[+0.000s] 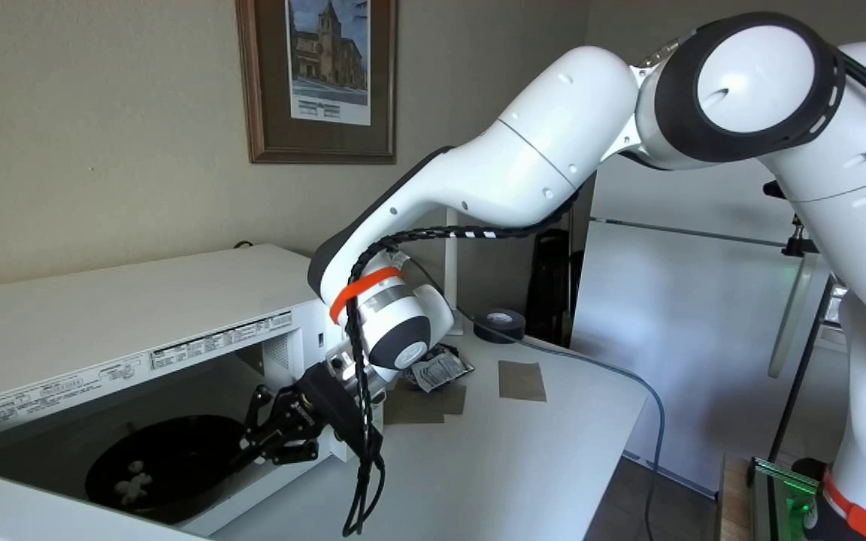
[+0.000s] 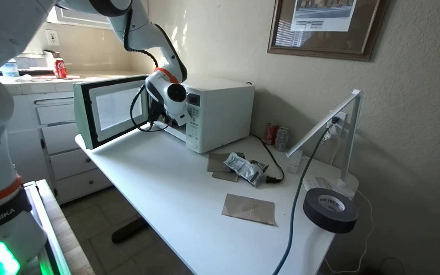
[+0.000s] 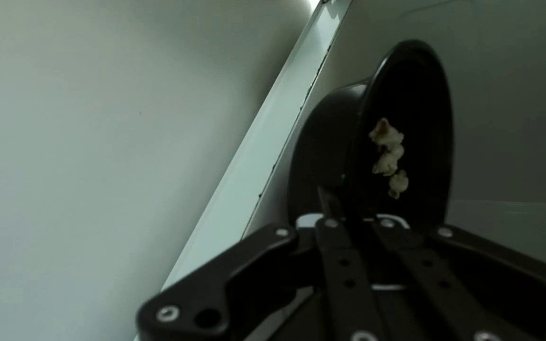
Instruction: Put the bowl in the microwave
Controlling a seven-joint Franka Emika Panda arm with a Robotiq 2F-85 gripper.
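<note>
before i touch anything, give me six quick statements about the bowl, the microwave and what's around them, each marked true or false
1. The microwave stands open. True.
2. The bowl is inside the microwave. True.
3. The bowl is empty. False: a few white pieces lie in it.
4. A roll of tape sits on top of the microwave. False: the roll of tape is on the table.
5. A framed picture hangs on the wall. True.
6. The tool is well clear of the bowl. False: the tool grips the bowl's rim.
</note>
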